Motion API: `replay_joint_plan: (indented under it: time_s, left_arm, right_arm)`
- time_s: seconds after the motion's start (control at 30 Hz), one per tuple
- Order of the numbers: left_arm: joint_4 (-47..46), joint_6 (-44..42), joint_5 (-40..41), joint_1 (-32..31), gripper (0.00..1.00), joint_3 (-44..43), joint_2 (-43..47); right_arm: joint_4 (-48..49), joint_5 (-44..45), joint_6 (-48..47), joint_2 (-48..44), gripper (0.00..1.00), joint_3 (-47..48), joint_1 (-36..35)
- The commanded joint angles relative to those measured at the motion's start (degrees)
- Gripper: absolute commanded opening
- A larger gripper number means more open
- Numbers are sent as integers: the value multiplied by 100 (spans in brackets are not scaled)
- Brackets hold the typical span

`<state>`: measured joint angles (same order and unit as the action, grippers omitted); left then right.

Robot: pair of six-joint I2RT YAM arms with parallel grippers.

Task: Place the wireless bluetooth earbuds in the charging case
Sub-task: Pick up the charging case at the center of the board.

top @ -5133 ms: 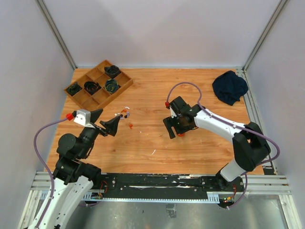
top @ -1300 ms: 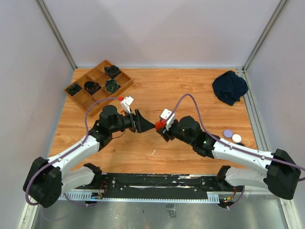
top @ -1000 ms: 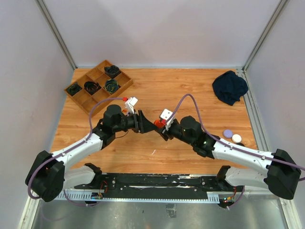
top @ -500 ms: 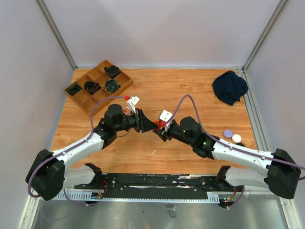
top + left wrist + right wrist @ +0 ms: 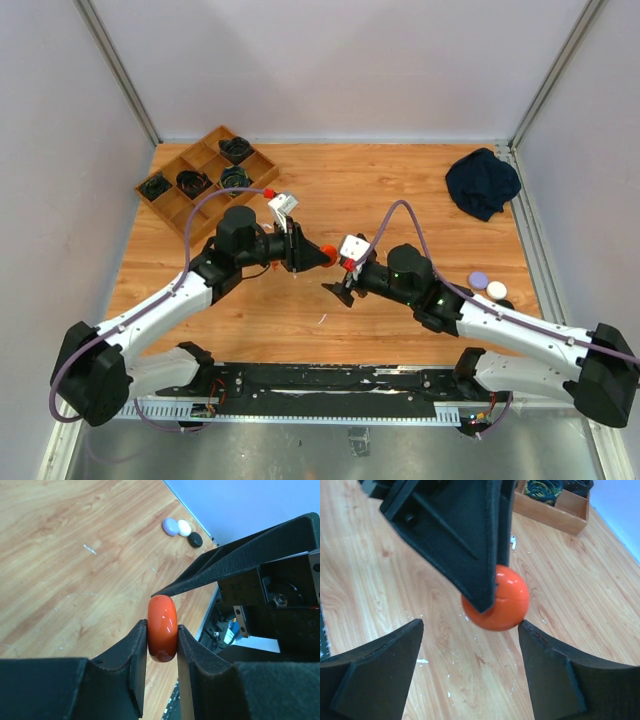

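Orange case (image 5: 162, 630) clamped edge-on in left gripper (image 5: 322, 255), mid-table; right gripper (image 5: 470, 625) spread wide, just right of case.

Observe that the round, glossy orange plastic case (image 5: 502, 605) has transferred to the left gripper (image 5: 162, 639), now clamped on it. The right gripper (image 5: 337, 293) has released and backed off the case.

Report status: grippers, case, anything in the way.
Left gripper shut on orange case, held above table. Right gripper open, fingers backed off it. No earbud in either gripper.
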<state>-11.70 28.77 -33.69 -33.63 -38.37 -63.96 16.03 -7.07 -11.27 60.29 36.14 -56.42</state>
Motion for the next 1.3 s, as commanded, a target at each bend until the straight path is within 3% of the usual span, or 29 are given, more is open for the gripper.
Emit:
replay_joint_plan:
  time_s: [0.0, 0.27, 0.47, 0.87, 1.17, 1.27]
  left_arm:
    - [996, -1213, -193, -47, 10, -555, 161]
    - [2232, -2835, -654, -166, 5, -1233, 201]
    - [2978, -3953, -826, -213, 1, -1652, 198]
    - [3499, -4800, -448, -732, 0, -2137, 39]
    - [3512, -4841, -712, -777, 0, -2184, 83]
    - [3517, -4846, -737, -777, 0, -2177, 78]
  right_arm:
    - [-561, -834, -76, -412, 80, 282, 215]
    - [-1010, -1997, 90, -977, 90, 313, 808]
    - [-454, -2814, 246, -1213, 97, 20, 1126]
    - [232, -4062, 661, -45, 76, 412, 1726]
    - [1517, -4591, 542, 8, 69, -151, 1723]
    - [1539, -4634, 475, -41, 66, -206, 1725]
